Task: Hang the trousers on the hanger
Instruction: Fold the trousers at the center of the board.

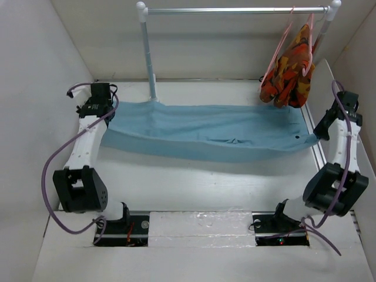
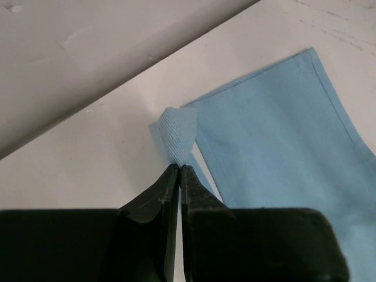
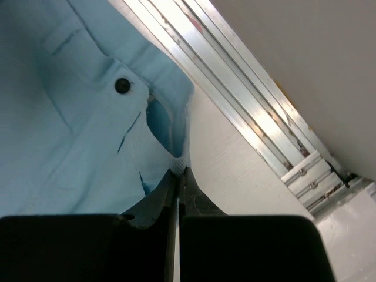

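Top external view: you are holding the trousers [image 1: 205, 132] with the left gripper [image 1: 110, 113] and right gripper [image 1: 317, 136] clamped on opposite ends; be lifting both evenly.

Diffuse, even lighting; the trousers [image 1: 205, 132] cast a soft shadow along their near edge. Right of the trousers, an aluminium rail [image 3: 247, 111] glares white.

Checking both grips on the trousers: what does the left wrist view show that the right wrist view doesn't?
Left wrist only: the left hand pinching a corner of the trousers. Right wrist only: the right hand on the waistband edge, a dark button, a metal rail. Both: a shut hand gripping blue cloth, the white table beside it.
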